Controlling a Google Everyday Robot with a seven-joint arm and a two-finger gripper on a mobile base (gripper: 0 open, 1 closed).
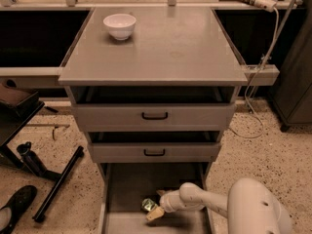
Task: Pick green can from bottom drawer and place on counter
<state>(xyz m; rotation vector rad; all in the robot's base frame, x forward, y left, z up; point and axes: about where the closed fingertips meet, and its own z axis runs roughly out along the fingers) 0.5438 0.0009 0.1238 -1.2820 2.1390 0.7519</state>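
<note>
The green can (147, 204) lies on the floor of the open bottom drawer (126, 189), near its middle. My gripper (155, 210) reaches into that drawer from the lower right on a white arm (204, 202) and sits right against the can's right side. The arm's tip hides part of the can. The grey counter (170, 43) is the flat top of the cabinet, above two partly open shallower drawers with black handles.
A white bowl (120, 26) stands on the counter's back left. The middle drawer (155, 151) overhangs the back of the bottom drawer. A black pole (58, 183) and a shoe (15, 204) lie on the floor at left. A cable (253, 91) hangs at right.
</note>
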